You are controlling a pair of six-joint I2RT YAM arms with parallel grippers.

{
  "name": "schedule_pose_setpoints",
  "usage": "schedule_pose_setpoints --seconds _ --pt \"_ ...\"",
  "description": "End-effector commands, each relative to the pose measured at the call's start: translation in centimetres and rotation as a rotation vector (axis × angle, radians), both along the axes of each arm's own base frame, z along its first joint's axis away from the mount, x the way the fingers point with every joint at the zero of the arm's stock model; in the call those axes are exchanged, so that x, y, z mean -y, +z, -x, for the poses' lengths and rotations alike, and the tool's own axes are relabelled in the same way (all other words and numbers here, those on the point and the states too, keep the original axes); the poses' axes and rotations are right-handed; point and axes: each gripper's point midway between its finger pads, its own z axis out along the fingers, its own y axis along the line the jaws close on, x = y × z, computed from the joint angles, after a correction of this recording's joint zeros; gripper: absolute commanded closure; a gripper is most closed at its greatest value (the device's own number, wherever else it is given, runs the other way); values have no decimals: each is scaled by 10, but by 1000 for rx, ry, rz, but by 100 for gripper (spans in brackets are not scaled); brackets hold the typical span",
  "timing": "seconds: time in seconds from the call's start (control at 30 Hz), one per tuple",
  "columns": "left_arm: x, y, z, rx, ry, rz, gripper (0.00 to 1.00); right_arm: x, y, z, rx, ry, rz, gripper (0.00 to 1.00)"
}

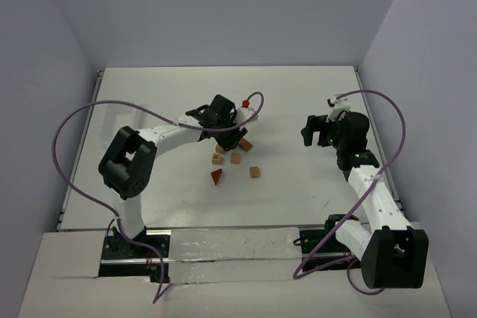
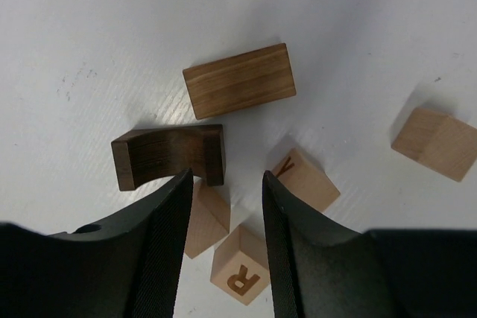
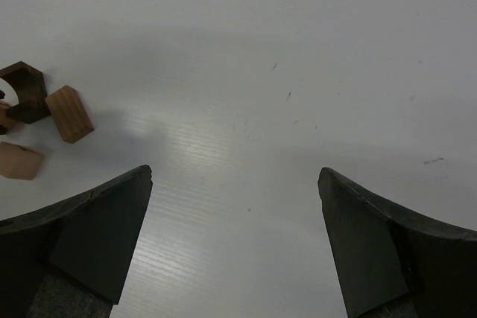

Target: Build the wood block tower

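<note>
wood block tower (image 1: 235, 158): just loose pieces right now, bunched near the middle of the table (image 1: 298, 87), right under and around the left arm's tip
left gripper (image 2: 226, 178): down low over that bunch, jaws roughly half shut and straddling a couple of tan cubes; honestly can't tell if the pads are pinching anything
R cube (image 2: 240, 273): light tan with a letter R on its face, sitting in the gap between the two fingers, snug up against the one on the picture's right
plain tan cube (image 2: 207, 217): next to the R cube, half tucked behind the other finger
Y cube (image 2: 302, 180): tan with a Y on it, just outside the gap, partly hidden by a fingertip
arch block (image 2: 168, 156): dark brown and curved, lying flat just past the fingertips
rectangular block (image 2: 238, 80): mid-brown with visible grain, flat on the table just beyond the arch, slim gap between the two
lone tan cube (image 2: 436, 143): off to one side, apart from the rest
red wedge (image 1: 216, 176): reddish-brown triangle on the near side of the bunch, clear of the fingers
right gripper (image 3: 235, 176): jaws spread wide with nothing in them, hanging over bare white table well apart from the blocks, which only peek in at the edge of its wrist view
</note>
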Motion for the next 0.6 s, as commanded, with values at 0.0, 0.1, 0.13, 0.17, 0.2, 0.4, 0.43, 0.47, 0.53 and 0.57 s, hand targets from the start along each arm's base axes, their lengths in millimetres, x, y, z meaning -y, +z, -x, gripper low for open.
schedule_pose_setpoints --seconds 0.0,0.1,0.13,0.17,0.2,0.4,0.43,0.47,0.53,0.57 --pt "14 11 -15 49 1 18 52 -1 24 -10 64 6 10 0" --pt "14 5 -16 44 -1 5 55 -1 24 -10 65 6 10 0" --pt "14 5 -16 45 -1 0 55 -1 25 -10 67 6 10 0" --pt "15 3 -17 45 -1 -2 56 -1 25 -10 67 6 10 0" --pt "15 2 -17 46 -1 -6 57 -2 25 -10 67 7 10 0" --pt "13 -8 -17 39 1 -34 59 -2 24 -10 66 7 8 0" --pt "13 -8 -17 38 1 -36 60 -2 25 -10 67 7 9 0" --pt "13 -10 -16 36 0 -40 60 -2 25 -10 68 6 9 0" --pt "12 -13 -15 32 0 -47 61 -2 25 -10 68 7 9 0" --pt "11 -15 -15 29 -1 -51 62 -1 25 -10 67 6 9 0"
